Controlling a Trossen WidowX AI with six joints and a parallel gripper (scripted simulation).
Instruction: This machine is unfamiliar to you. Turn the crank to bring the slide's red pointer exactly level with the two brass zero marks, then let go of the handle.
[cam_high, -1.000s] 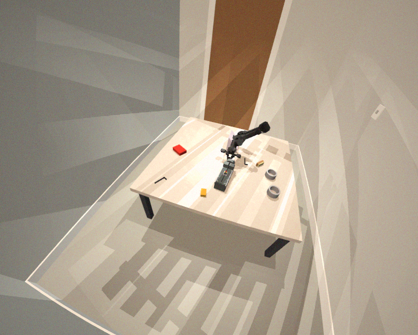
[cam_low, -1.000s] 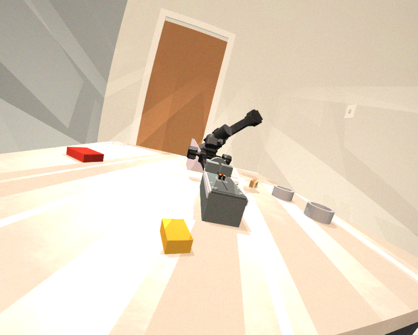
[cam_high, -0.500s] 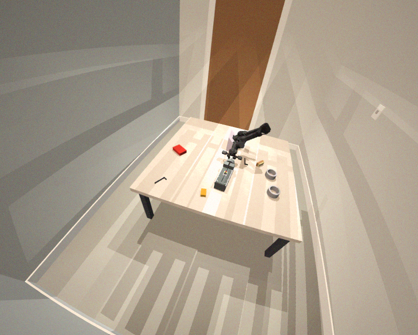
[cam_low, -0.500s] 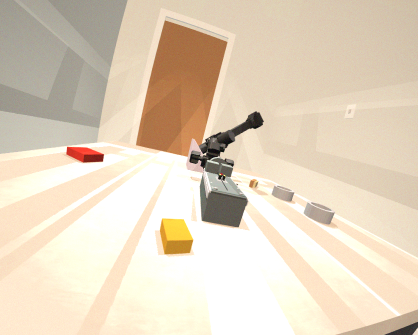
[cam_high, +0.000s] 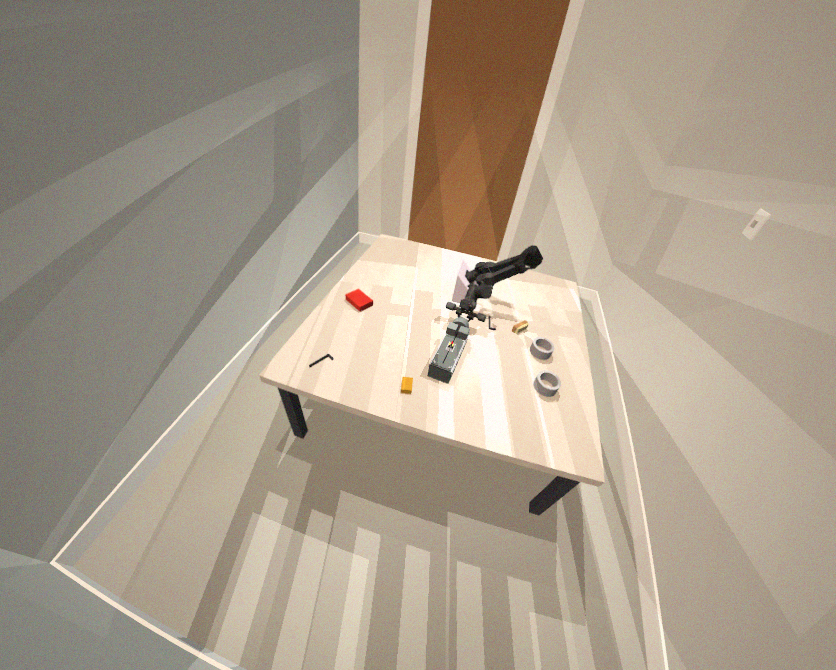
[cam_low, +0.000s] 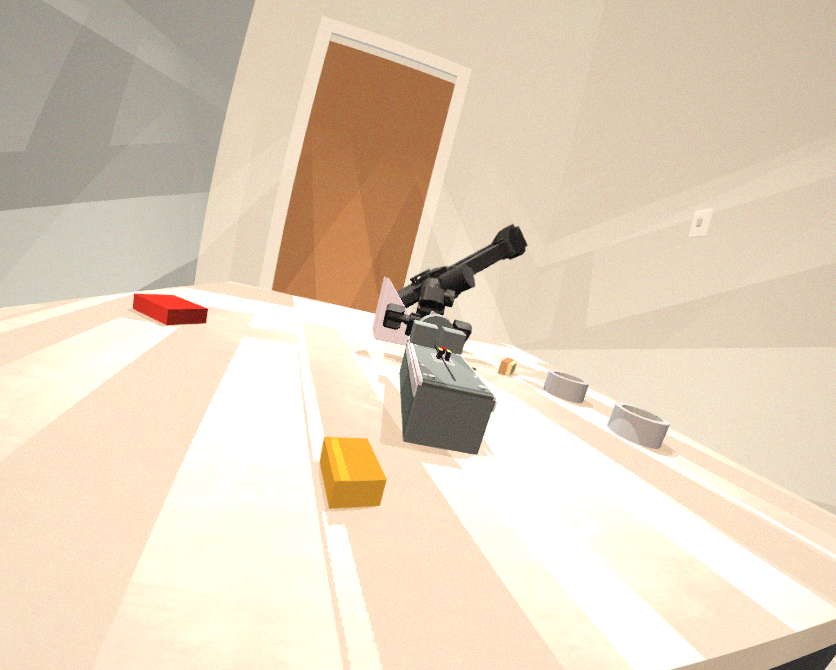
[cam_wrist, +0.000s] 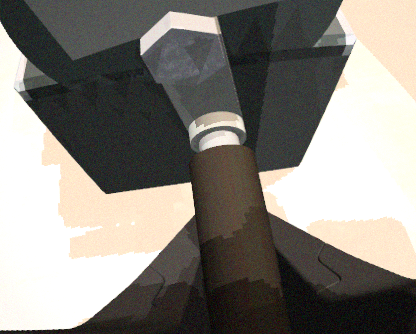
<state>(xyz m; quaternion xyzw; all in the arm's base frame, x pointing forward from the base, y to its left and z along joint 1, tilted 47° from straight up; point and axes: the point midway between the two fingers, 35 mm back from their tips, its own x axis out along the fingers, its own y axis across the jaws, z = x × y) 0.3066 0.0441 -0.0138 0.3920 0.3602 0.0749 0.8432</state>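
The grey machine (cam_high: 447, 360) (cam_low: 445, 417) (cam_wrist: 145, 135) is a long box on the table, with a round end near the arm. My gripper (cam_high: 464, 311) (cam_wrist: 227, 223) is shut on the brown crank handle (cam_wrist: 227, 195) at that end. The crank arm (cam_wrist: 200, 70) runs upward from the handle in the wrist view. The slide's red pointer (cam_high: 451, 342) (cam_low: 441, 348) is a tiny spot on the machine's top, close to small yellow and black parts. It is too small to tell whether it is level with the brass zero marks. The wrist view does not show pointer or marks.
A red block (cam_high: 359, 299) (cam_low: 168, 309) lies at the left. An orange block (cam_high: 406, 385) (cam_low: 353, 472) lies near the machine's front. Two grey rings and a small tan block (cam_high: 519, 326) (cam_low: 507, 366) are at the right. A pale panel (cam_high: 460, 284) (cam_low: 385, 317) stands beside the arm. A black L-shaped key (cam_high: 321, 360) lies front left.
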